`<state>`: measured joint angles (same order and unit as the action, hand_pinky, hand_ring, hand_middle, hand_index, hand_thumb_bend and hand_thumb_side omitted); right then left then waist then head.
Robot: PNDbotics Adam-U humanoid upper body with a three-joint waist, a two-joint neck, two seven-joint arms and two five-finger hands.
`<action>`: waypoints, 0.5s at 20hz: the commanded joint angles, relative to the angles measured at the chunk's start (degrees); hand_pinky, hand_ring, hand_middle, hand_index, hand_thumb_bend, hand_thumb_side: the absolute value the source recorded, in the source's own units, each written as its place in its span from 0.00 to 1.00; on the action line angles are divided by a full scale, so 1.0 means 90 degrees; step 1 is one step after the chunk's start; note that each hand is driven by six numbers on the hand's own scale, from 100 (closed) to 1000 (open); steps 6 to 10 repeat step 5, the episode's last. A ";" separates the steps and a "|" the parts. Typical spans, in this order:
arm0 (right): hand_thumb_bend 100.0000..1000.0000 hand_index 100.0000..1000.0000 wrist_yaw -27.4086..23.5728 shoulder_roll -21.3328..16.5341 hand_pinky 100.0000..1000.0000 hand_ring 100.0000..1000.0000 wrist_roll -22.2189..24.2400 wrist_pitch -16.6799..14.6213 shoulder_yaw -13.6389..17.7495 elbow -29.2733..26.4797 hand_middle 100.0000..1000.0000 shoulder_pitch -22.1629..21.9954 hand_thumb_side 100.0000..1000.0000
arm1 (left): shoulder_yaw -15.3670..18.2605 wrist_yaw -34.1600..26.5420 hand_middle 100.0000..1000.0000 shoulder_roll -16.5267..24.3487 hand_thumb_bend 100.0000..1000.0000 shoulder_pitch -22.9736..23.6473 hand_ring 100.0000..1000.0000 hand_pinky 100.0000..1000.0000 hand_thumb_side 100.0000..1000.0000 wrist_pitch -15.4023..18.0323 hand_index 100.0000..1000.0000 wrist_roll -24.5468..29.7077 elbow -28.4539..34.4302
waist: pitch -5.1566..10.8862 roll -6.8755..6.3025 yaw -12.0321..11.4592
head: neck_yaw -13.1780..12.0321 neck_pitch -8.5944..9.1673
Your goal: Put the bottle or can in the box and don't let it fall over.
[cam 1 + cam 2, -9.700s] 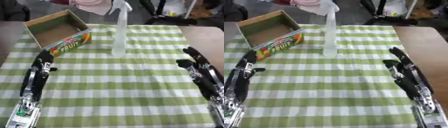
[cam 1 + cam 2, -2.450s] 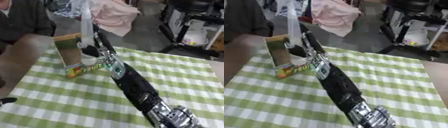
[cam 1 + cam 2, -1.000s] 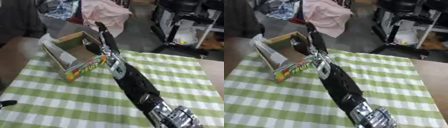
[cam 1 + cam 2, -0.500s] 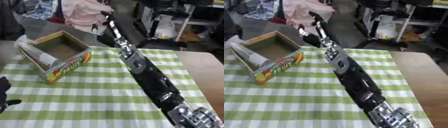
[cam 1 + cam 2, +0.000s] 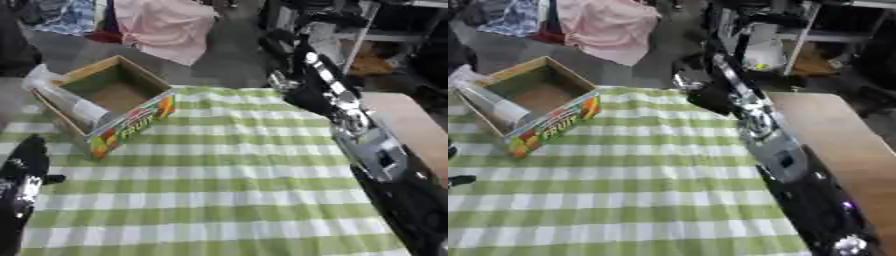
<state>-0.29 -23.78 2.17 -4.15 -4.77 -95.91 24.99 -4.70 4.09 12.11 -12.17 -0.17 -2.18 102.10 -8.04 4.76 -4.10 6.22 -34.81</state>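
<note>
Bottle: a clear plastic bottle (image 5: 68, 101), pale and see-through, lying tilted along the near-left wall of the box at the left of the frame; its upper end (image 5: 39, 79) pokes over the left corner, and it is not upright.
Box: an open cardboard box (image 5: 112, 89) with a brown inside, in the upper left of the frame on the cloth.
Writing: the box's front panel (image 5: 131, 125) reads "FRUIT" in pale letters over red, orange and yellow print; nothing else is legible.
Right hand: the right hand (image 5: 296, 67) is raised at upper centre right, beyond the far edge of the table, away from the box and holding nothing; whether its fingers are curled I cannot tell.
Left hand: the left hand (image 5: 26, 161) shows at the lower left edge, dark, fingers up and relaxed, empty.
Change: half a second ago the right arm reached nearer the box; it has swung right. Earlier the bottle stood upright on the cloth beside the box.
Cloth: a green-and-white checked tablecloth (image 5: 219, 195) covers the table.
</note>
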 commanded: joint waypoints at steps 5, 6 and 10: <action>0.00 1.00 0.0369 0.0622 0.88 0.82 0.0065 -0.0289 0.0616 -0.0513 1.00 -0.1050 0.50 | 0.0059 0.0099 1.00 0.0037 0.24 0.0055 1.00 0.66 0.76 0.0035 0.91 0.0021 0.0079 | 0.0106 -0.0091 0.0179 | -0.0474 -0.0223; 0.00 1.00 0.0369 0.0622 0.88 0.82 0.0065 -0.0289 0.0616 -0.0513 1.00 -0.1050 0.50 | 0.0059 0.0099 1.00 0.0037 0.24 0.0055 1.00 0.66 0.76 0.0035 0.91 0.0021 0.0079 | 0.0106 -0.0091 0.0179 | -0.0474 -0.0223; 0.00 1.00 0.0369 0.0622 0.88 0.82 0.0065 -0.0289 0.0616 -0.0513 1.00 -0.1050 0.50 | 0.0059 0.0099 1.00 0.0037 0.24 0.0055 1.00 0.66 0.76 0.0035 0.91 0.0021 0.0079 | 0.0106 -0.0091 0.0179 | -0.0474 -0.0223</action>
